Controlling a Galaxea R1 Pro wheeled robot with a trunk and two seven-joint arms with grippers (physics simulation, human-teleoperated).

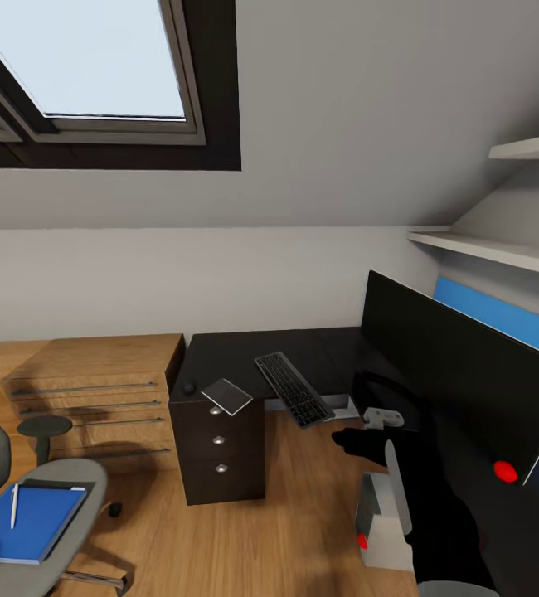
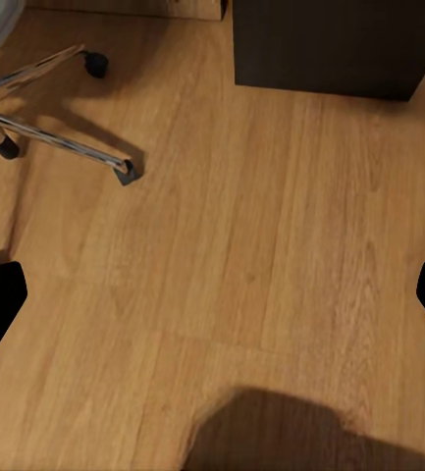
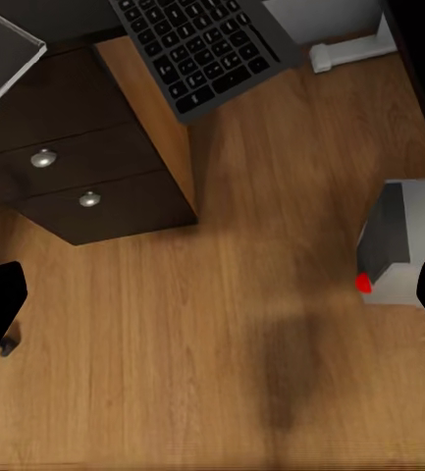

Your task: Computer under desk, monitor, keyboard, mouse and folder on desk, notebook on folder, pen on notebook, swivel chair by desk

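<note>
The desk (image 1: 236, 352) has a black top. On it lie the mouse (image 1: 190, 387), the grey notebook (image 1: 226, 395) and the keyboard (image 1: 293, 388), which overhangs the front edge. The monitor (image 1: 460, 373) rises along the right side, its stand hidden. The computer (image 1: 381, 518) sits on the floor. The swivel chair (image 1: 54, 489) at lower left carries the blue folder (image 1: 37, 522) with the pen (image 1: 13, 504) on it. My right gripper (image 3: 212, 299) hangs open over the floor between the drawers (image 3: 75, 167) and the computer (image 3: 398, 240). My left gripper (image 2: 212, 294) is open above bare floor near the chair base (image 2: 55, 137).
A low light-wood cabinet (image 1: 95, 390) stands left of the desk against the wall. White shelves (image 1: 502, 249) hang at the upper right under the sloped ceiling. Wood floor (image 1: 303, 514) lies open between chair, drawers and computer. My right arm (image 1: 427, 506) crosses the lower right.
</note>
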